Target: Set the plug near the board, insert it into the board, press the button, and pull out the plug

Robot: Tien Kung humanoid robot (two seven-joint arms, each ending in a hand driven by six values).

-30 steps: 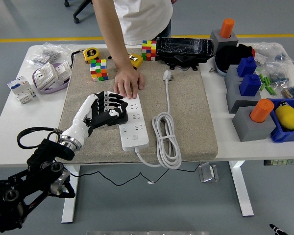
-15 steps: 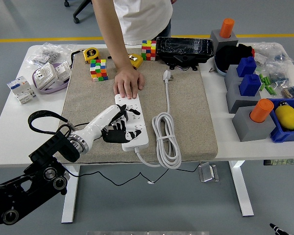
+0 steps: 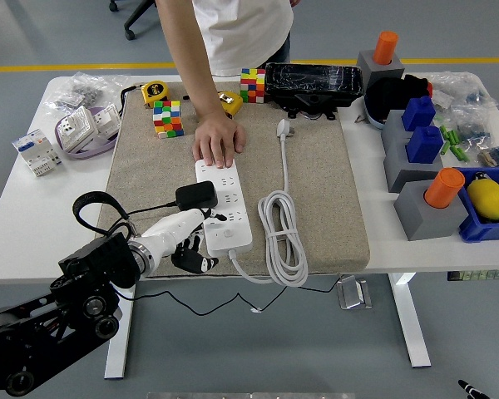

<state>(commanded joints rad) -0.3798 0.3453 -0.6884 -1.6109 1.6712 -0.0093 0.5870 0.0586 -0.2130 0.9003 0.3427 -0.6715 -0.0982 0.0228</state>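
Fingers [image 3: 195, 259] of the left hand [image 3: 183, 246] hang loosely curled, gripping nothing, just beside the power strip [image 3: 224, 207]. Black plug [image 3: 196, 195] overhangs the strip's left edge, seemingly seated. Likely step 3: next, pressing the button. Person's hand [image 3: 218, 140] pins the strip's far end.

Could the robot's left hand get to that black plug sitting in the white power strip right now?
Probably yes. The black plug sits in the strip, overhanging its left edge, just beyond the left hand, with nothing between them. The person's hand presses the strip's far end, clear of the plug.
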